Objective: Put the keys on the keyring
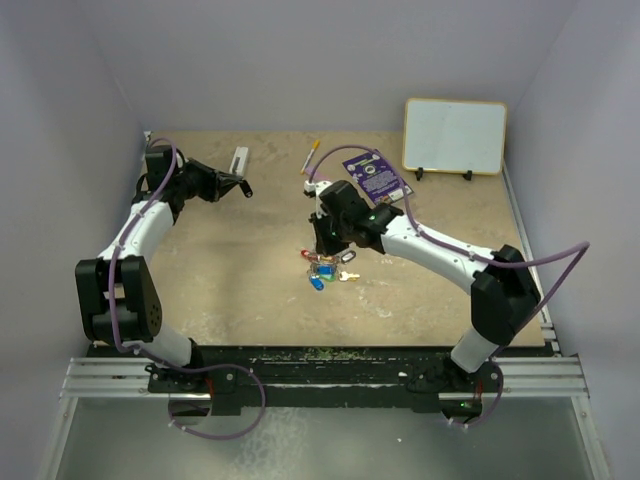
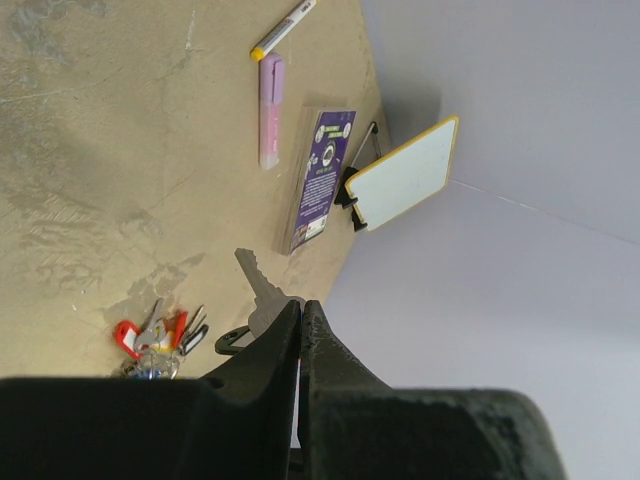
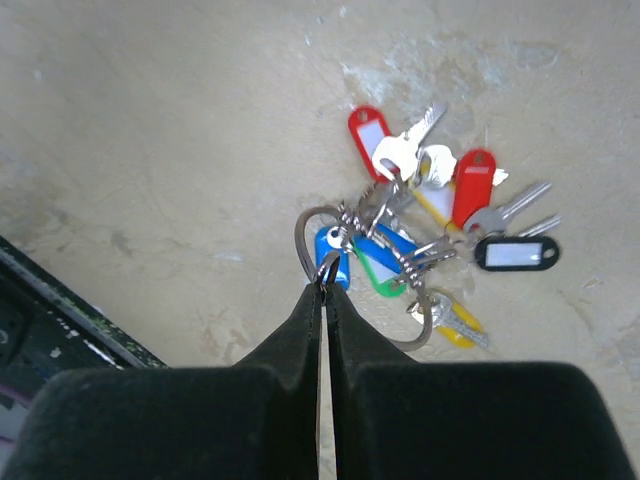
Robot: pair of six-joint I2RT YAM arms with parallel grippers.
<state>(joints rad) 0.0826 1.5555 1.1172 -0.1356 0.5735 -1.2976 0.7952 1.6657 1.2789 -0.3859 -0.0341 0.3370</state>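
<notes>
Here's the table, a tan, scuffed top with pale blotches, boxed in by plain lavender-grey walls. Mid-table, just in front of the right arm, the keys hang in a tangled bunch from the right hand. From the wrist view I make out red tags, a blue one, a green one, a yellow one and a black tag with a white label, with silvery blades fanning outward. The keyring is a thin wire loop at the near edge of that bunch. The right hand has its fingers pressed together, nipping the wire right at the tips.

Over at the rear left, the left hand hangs above the table, pinching a silver key that pokes out past its tips.

Further back there's a purple card, a pink highlighter beside it and a yellow-capped marker. A yellow-framed whiteboard is propped at the rear right. All are well apart from the bunch. From above, the right arm's wrist covers part of the keys.
</notes>
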